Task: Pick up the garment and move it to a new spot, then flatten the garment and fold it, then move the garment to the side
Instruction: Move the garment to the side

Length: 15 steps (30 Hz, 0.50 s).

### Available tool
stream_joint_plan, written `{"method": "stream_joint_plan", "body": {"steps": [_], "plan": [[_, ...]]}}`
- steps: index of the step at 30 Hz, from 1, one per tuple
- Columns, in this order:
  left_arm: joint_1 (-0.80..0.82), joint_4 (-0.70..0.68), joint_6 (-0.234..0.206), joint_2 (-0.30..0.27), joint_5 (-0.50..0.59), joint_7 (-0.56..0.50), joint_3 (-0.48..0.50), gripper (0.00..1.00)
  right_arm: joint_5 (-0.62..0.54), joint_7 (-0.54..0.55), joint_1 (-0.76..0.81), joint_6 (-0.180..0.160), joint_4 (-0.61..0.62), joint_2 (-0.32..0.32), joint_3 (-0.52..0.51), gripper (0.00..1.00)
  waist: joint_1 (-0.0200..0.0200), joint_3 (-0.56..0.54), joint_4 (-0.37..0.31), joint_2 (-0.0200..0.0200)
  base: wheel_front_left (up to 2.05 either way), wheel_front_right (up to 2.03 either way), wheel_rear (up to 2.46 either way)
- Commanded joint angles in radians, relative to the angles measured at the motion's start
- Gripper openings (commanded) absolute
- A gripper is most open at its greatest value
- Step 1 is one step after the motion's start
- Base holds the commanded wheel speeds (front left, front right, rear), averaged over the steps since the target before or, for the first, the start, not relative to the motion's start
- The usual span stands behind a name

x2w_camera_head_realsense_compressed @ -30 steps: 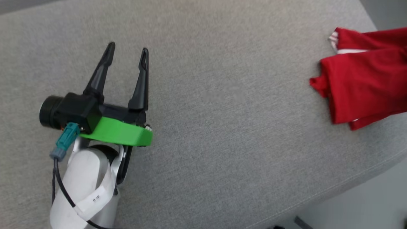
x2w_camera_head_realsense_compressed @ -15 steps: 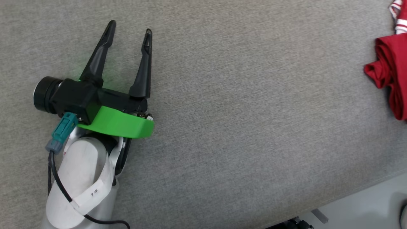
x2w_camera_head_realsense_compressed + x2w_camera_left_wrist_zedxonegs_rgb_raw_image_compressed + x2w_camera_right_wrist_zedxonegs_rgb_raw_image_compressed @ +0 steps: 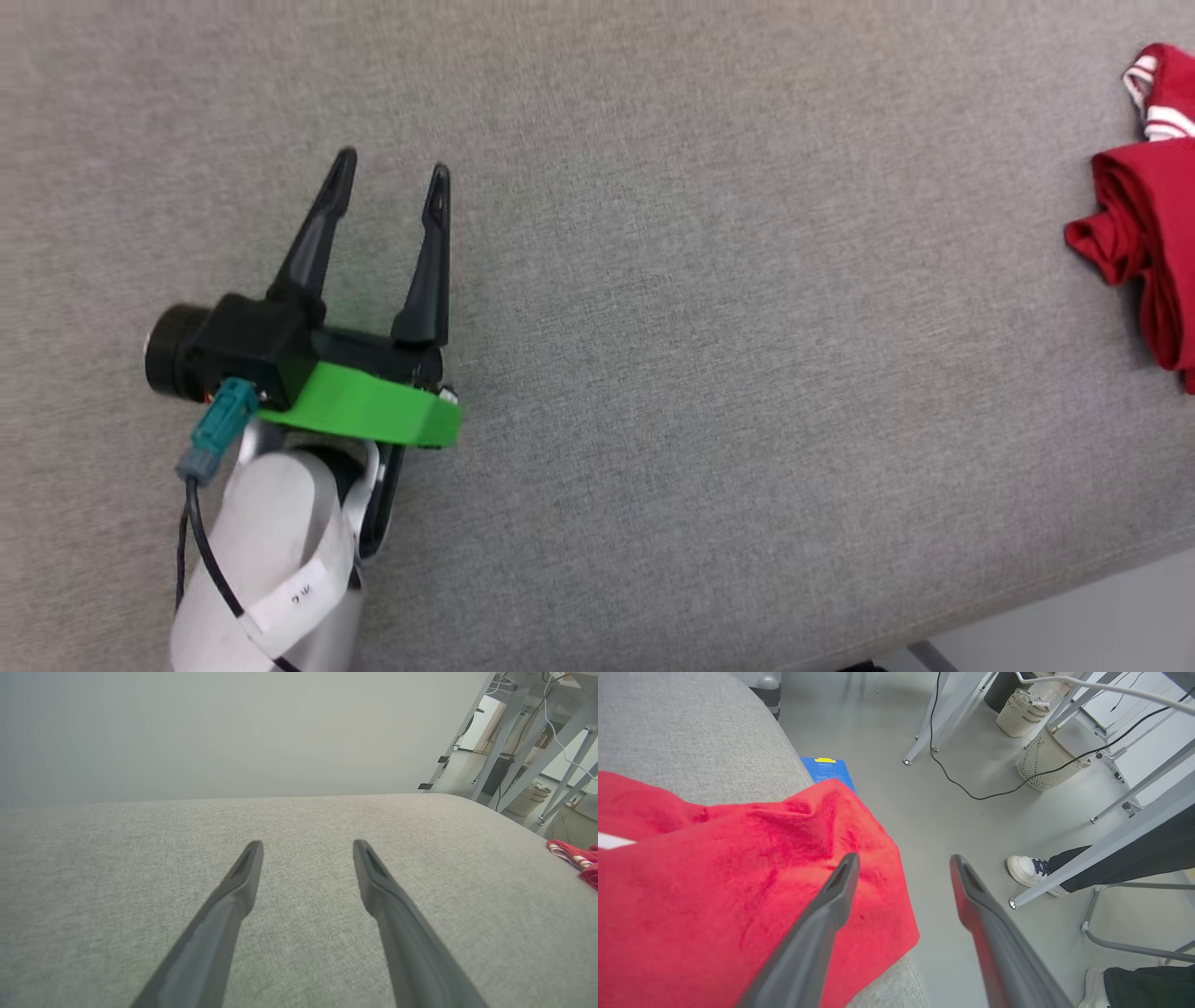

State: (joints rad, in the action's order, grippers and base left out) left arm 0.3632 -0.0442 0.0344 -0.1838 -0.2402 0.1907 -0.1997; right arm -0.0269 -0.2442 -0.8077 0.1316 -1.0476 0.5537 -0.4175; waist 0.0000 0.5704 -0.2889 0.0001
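You get only a slice of the garment [image 3: 1153, 252] in the head view: it is bunched at the far right of the grey surface [image 3: 700, 327] and cut off by the picture's edge, with a bit of red-white striped trim at its top. No lettering shows on the garment. In the left wrist view it is just a small red scrap [image 3: 579, 861] at the right border. The right wrist view gives you most of it [image 3: 738, 891], a crumpled red spread lying up to the surface's rounded rim, its left and lower parts cut off.

Your left gripper [image 3: 392, 166] sits well apart from the garment, above bare grey fabric. Its jaws stand wide with nothing between them [image 3: 307, 844], and you cannot tell whether the tips touch the surface.

Your right gripper [image 3: 904, 857] is spread just as wide and holds nothing. One finger lies across the garment's edge in the picture, the other is over the floor [image 3: 971, 812]; whether that finger touches the cloth cannot be made out.

Beyond it, a person's shoe [image 3: 1024, 870] and dark trouser leg are partly hidden behind a table leg [image 3: 1101, 856].
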Motion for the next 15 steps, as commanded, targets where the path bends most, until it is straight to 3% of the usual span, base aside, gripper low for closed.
{"method": "stream_joint_plan", "body": {"steps": [1, 6, 15], "plan": [[-0.028, 0.011, -0.011, 0.007, -0.014, 0.013, 0.002, 1.0, -0.006, -0.011, 0.03, -0.001, 0.017, -0.012, -0.011, 1.0, 0.0, -0.099, 0.034, -0.0001, 0.0, 0.0, 0.0], [-0.1, 0.046, -0.027, 0.03, -0.037, 0.039, 0.011, 1.0, -0.003, -0.016, 0.14, -0.001, 0.107, -0.065, -0.023, 1.0, 0.0, -0.192, 0.062, -0.0001, 0.0, 0.0, 0.0], [-0.228, 0.092, -0.044, 0.049, -0.06, 0.063, 0.03, 1.0, 0.071, -0.017, 0.419, -0.001, 0.402, -0.205, 0.048, 1.0, 0.0, -0.35, 0.116, -0.0001, 0.0, 0.0, 0.0]]}}
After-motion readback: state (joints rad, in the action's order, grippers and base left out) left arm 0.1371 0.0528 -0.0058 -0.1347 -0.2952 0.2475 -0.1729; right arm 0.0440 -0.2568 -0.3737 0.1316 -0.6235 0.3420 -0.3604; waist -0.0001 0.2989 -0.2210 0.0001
